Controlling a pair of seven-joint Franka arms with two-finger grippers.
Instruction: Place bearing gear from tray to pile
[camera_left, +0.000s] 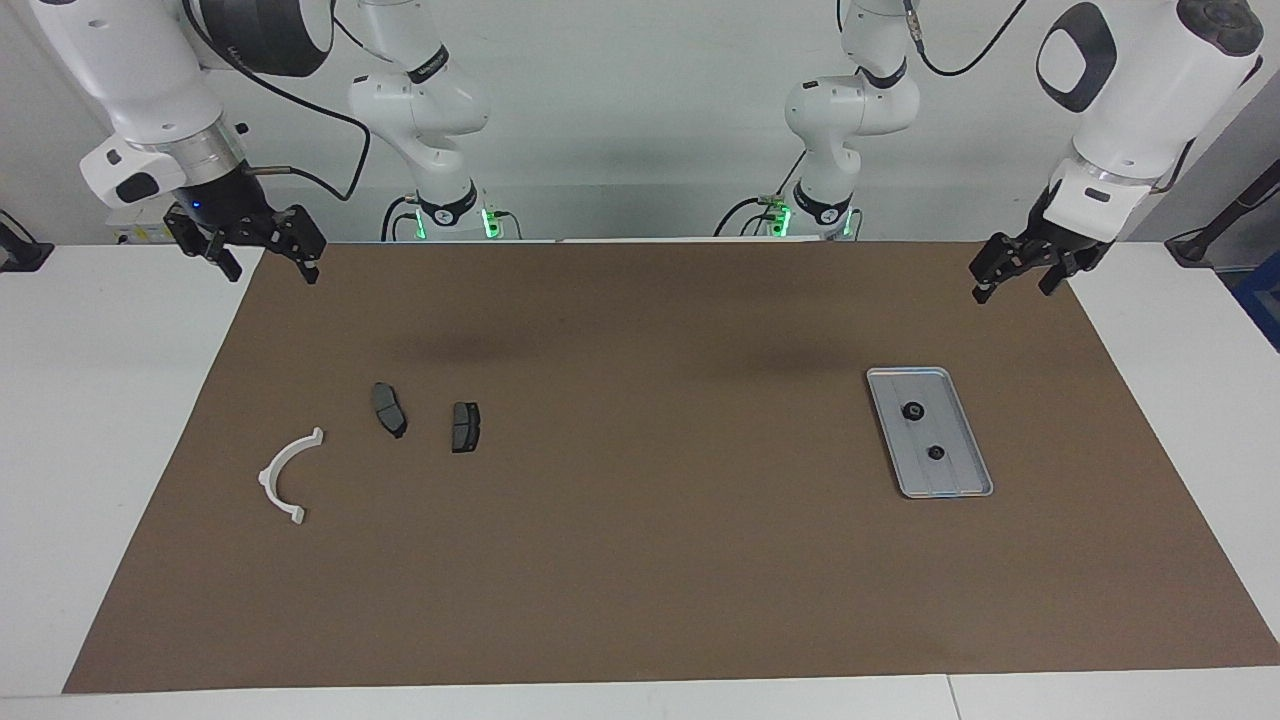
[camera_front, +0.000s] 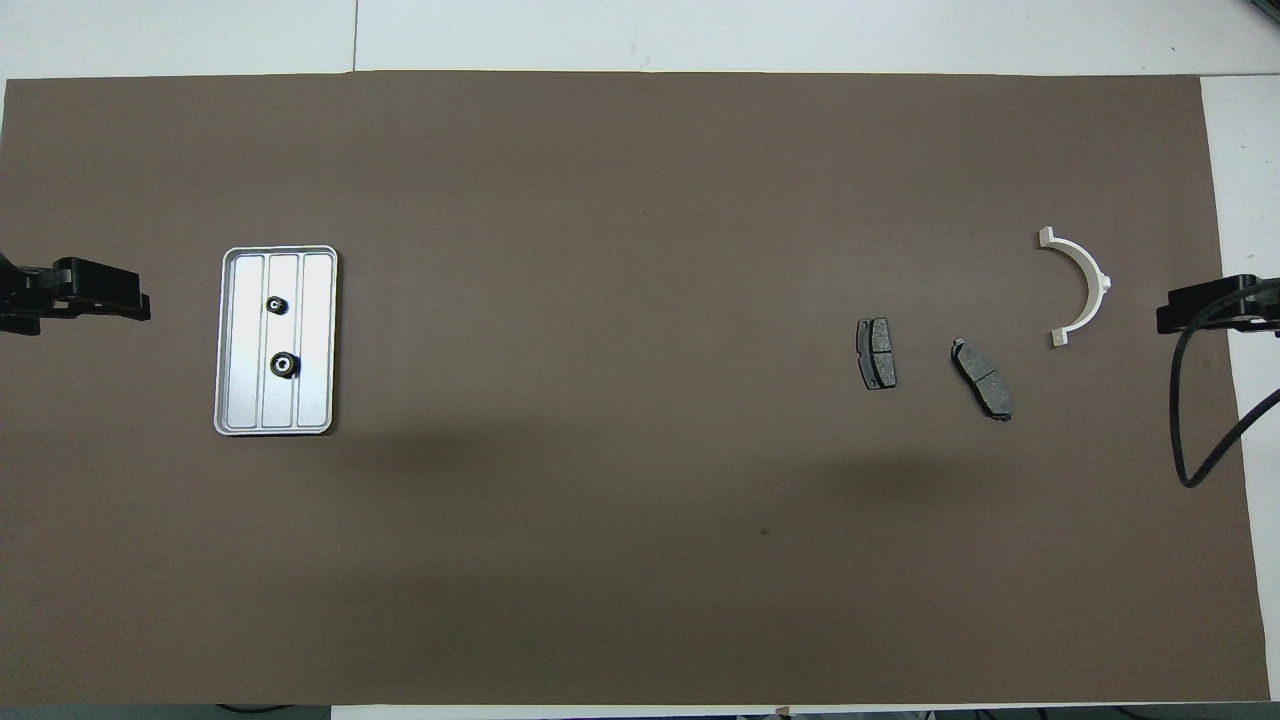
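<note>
- The light is bright and even, coming from above.
- Soft dark shadows lie on the mat (camera_left: 640, 560).
- The tray (camera_front: 228, 340) shines a little.
- Everything looks sharp.

A white table (camera_left: 120, 420) carries a brown mat (camera_left: 640, 560) over most of its top. On the mat, toward the left arm's end, lies a metal tray (camera_left: 965, 425). Well apart from the tray, toward the right arm's end, lie two dark brake pads (camera_left: 466, 427) (camera_left: 389, 409) side by side, and a white curved bracket (camera_left: 283, 476) beside them, farther from the tray and slightly farther from the robots.
</note>
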